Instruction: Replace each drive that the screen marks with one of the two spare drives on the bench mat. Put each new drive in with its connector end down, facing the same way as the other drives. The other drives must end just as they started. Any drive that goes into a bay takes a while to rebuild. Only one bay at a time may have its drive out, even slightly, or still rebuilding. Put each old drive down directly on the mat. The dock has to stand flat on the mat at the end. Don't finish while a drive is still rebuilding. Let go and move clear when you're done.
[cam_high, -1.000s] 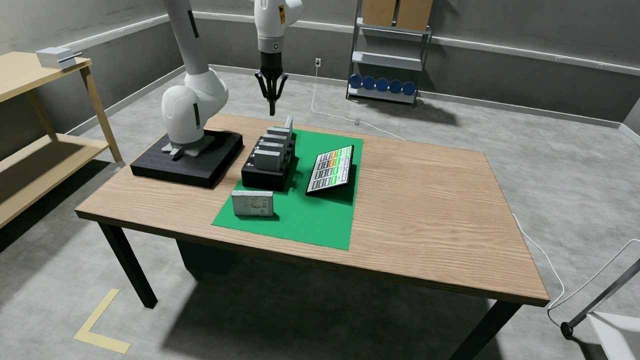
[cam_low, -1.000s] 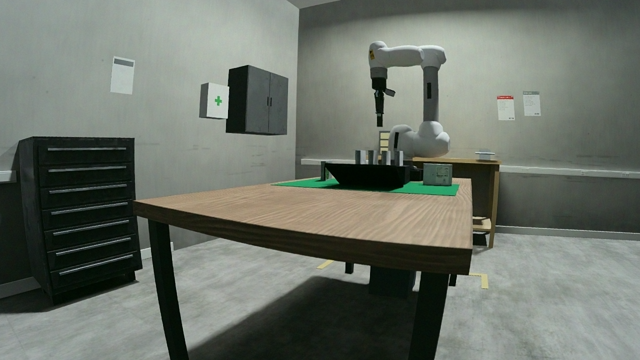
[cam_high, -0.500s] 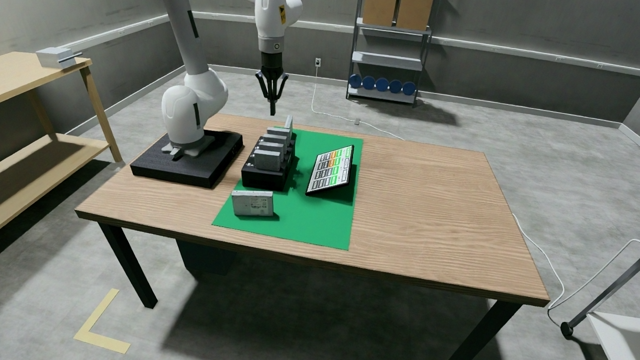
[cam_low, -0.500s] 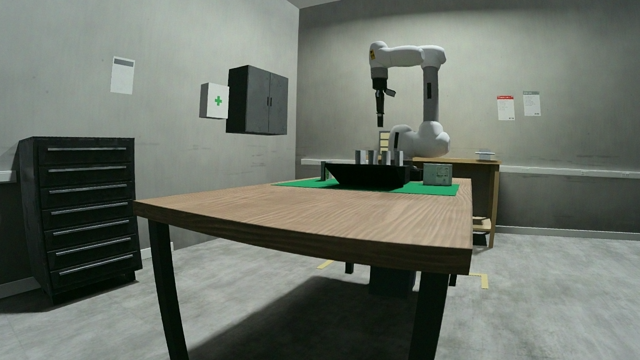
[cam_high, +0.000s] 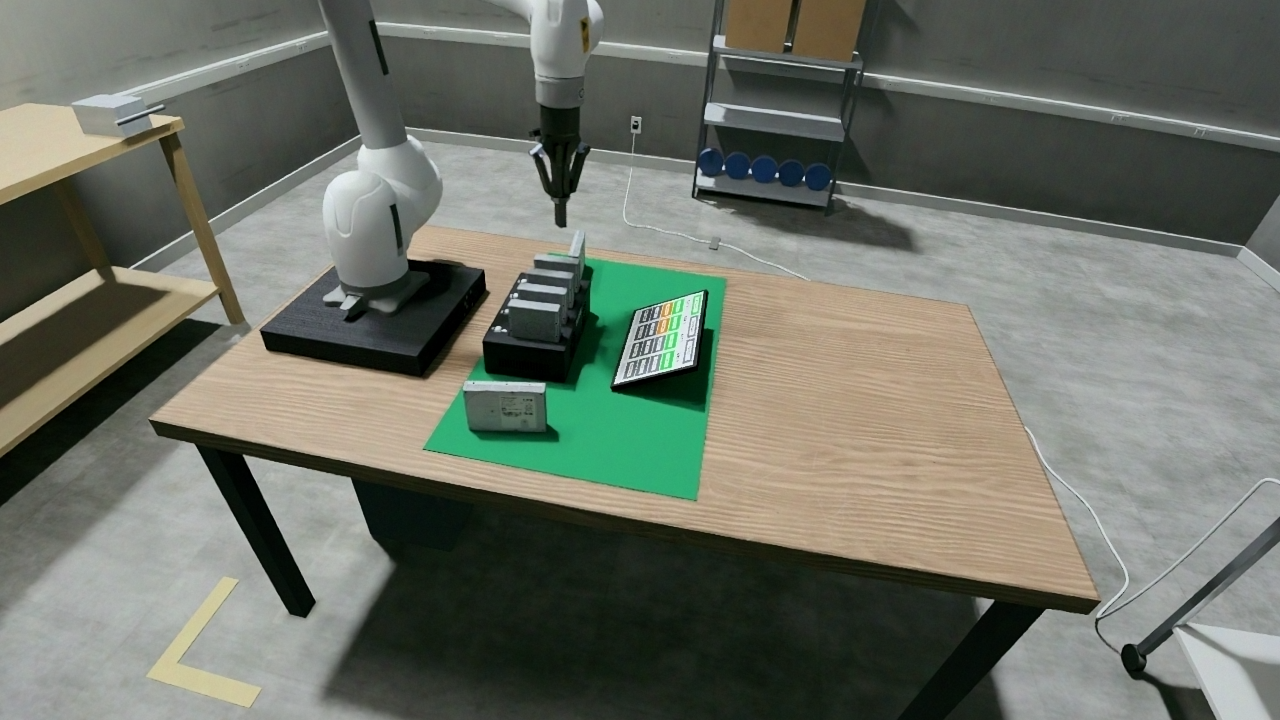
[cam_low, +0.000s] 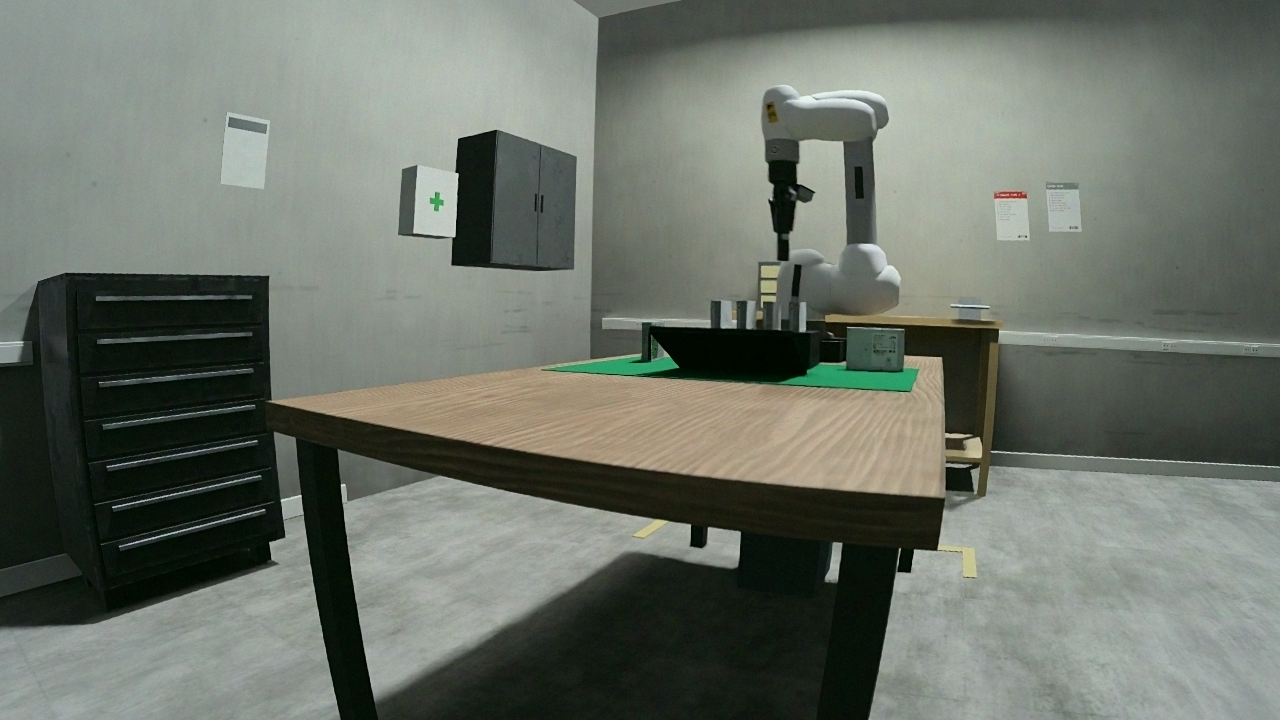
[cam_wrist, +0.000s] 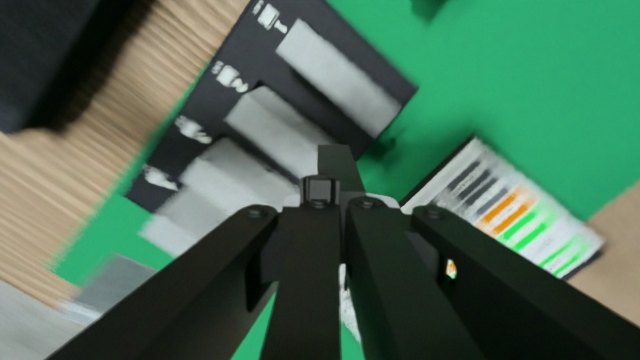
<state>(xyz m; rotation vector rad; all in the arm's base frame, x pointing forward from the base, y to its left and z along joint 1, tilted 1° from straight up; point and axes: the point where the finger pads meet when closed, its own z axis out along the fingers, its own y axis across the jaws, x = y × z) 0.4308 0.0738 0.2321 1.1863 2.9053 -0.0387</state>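
Drive label (cam_high: 517, 412) (cam_low: 885, 350) visible top, exterior, hidden wristDrives (cam_high: 535, 319) (cam_low: 721, 313) (cam_wrist: 340, 77), screen (cam_high: 662, 340) (cam_low: 742, 351) (cam_wrist: 505, 210), face hidden in exterior

And here the wrist view smears: the bay labels on the dock (cam_high: 526, 358) (cam_low: 747, 351) (cam_wrist: 200, 95) blur past reading, the gripper (cam_high: 560, 214) (cam_low: 783, 250) (cam_wrist: 332, 170) covers part of 1 drive (cam_wrist: 280, 132), and the screen's (cam_high: 662, 340) (cam_wrist: 505, 210) small text is unreadable.
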